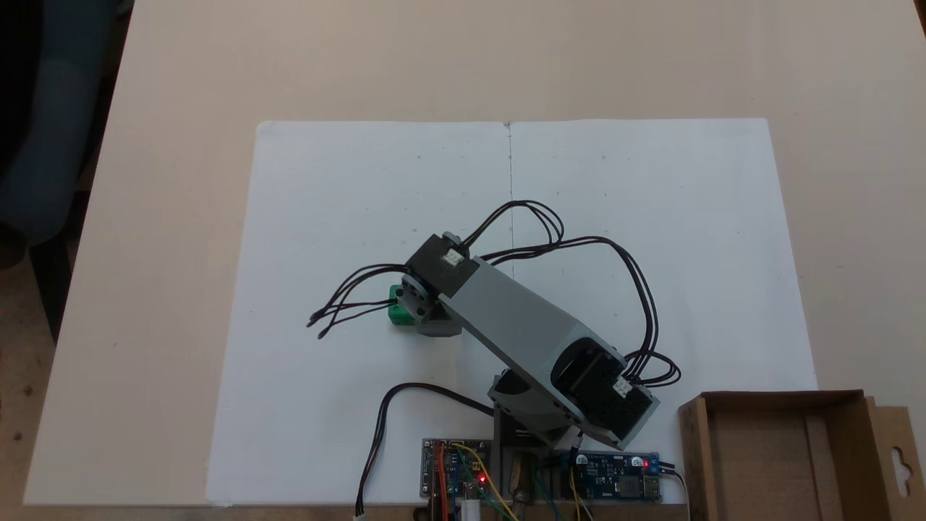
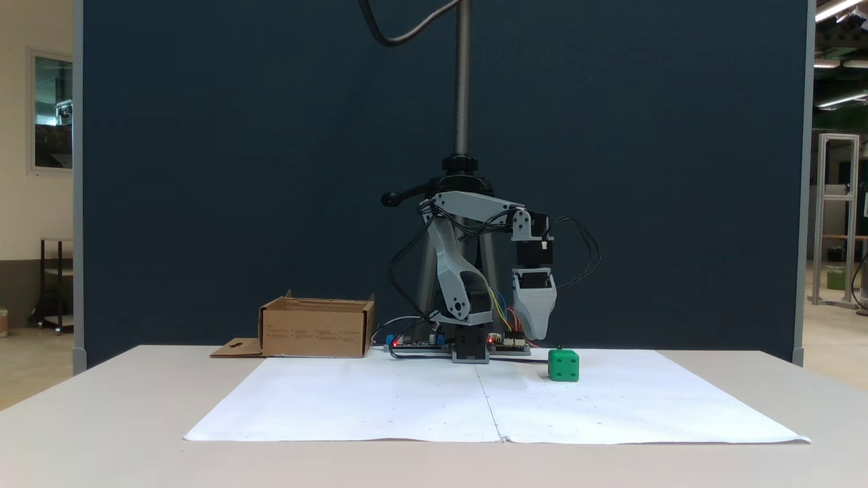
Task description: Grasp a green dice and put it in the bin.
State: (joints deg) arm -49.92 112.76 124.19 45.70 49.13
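you're sitting in the approach step right now, nothing grabbed yet. the green dice [image 2: 563,364] is resting on the white paper [image 2: 380,407], and in the top-down fixed view it's peeking out [image 1: 398,310] from under the wrist, so you're lining up roughly over it. from the front the gripper [image 2: 536,332] is hanging pointed down, just above and a bit to the left of the dice, not touching it. honestly i can't tell if the jaws are open or closed, they're stacking behind each other in both fixed views. next you're probably needing to nudge over the dice, drop down around it, and close. the bin [image 2: 315,329] is waiting well apart on the other side of the base.
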